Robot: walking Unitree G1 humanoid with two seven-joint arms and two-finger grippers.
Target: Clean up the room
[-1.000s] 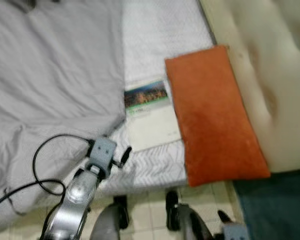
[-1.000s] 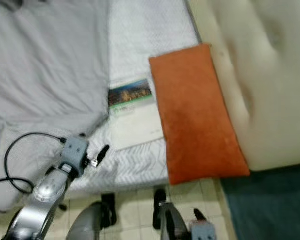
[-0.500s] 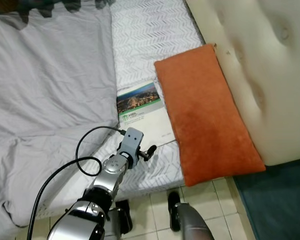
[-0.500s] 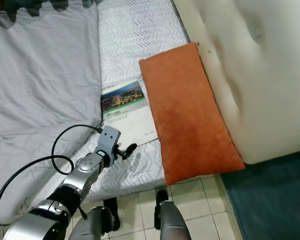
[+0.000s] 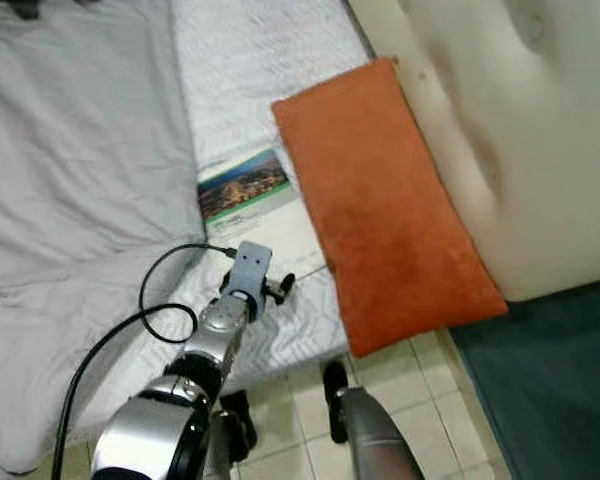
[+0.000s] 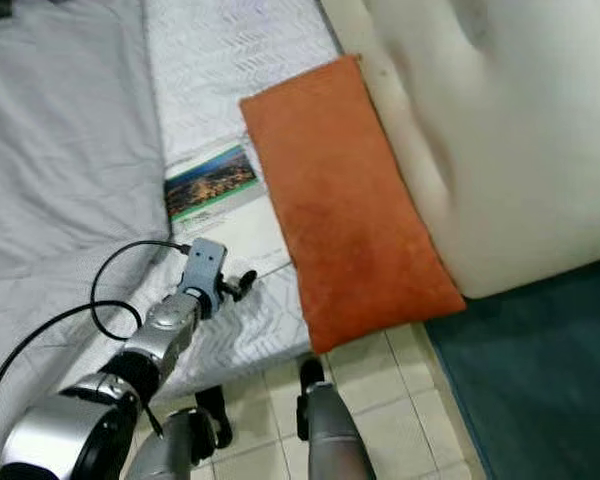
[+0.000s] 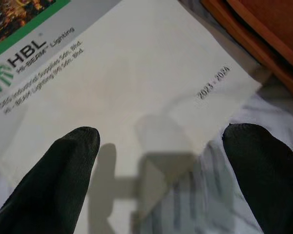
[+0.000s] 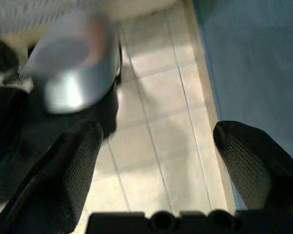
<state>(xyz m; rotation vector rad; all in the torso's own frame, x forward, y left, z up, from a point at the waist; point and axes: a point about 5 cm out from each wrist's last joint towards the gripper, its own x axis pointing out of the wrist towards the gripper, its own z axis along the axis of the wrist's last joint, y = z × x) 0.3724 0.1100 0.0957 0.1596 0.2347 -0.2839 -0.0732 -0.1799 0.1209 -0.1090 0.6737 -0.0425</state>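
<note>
Left claw (image 5: 280, 287) is out over the bed (image 5: 270, 60) now, reaching for the booklet (image 5: 258, 205) that lies flat on the patterned mattress. The orange cushion (image 5: 380, 200) is the landmark here: the booklet sits just beside its long edge, on the side away from the cream headboard (image 5: 520, 150), and may be touching it or tucked a little under it. On the booklet's far side from the cushion, the grey blanket (image 5: 70, 180) is bunched up and looks to overlap the booklet's edge.

In the left wrist view the claw is spread wide, one fingertip (image 7: 68, 161) low over the white cover and the other off the booklet's corner toward the cushion, over the mattress. Nothing is held. A plain edge of the cover sits between the two fingers.

So the step in hand looks like the approach to pick up the booklet. The next move calls for getting a finger under that thin, flat edge, which is tricky on soft bedding, then closing on it.

Right claw (image 8: 156, 161) hangs idle down by the tiled floor (image 8: 156, 141), near the foot of the cushion, fingers spread apart and empty.
</note>
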